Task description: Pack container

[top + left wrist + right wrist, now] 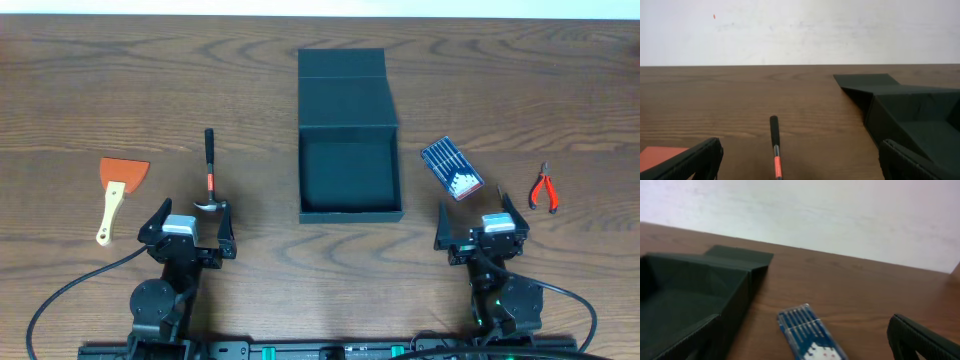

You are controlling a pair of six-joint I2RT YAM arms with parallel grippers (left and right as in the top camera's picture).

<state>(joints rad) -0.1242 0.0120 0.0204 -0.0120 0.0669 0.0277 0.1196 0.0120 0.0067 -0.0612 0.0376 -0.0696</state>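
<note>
The dark teal-green container [348, 170] stands open in the middle of the table, its flap lid [342, 90] folded back; it looks empty inside. It also shows in the left wrist view [910, 112] and the right wrist view [687, 297]. My left gripper [187, 233] is open and empty, just in front of a hammer [210, 172] with a black and orange handle [775, 145]. My right gripper [481, 233] is open and empty, just in front of a blue screwdriver-bit case [451, 169], which also shows in the right wrist view [809, 335].
An orange scraper with a wooden handle [118, 190] lies at the far left; its orange corner shows in the left wrist view [657, 155]. Red-handled pliers [543, 188] lie at the far right. Cables trail along the table's front edge.
</note>
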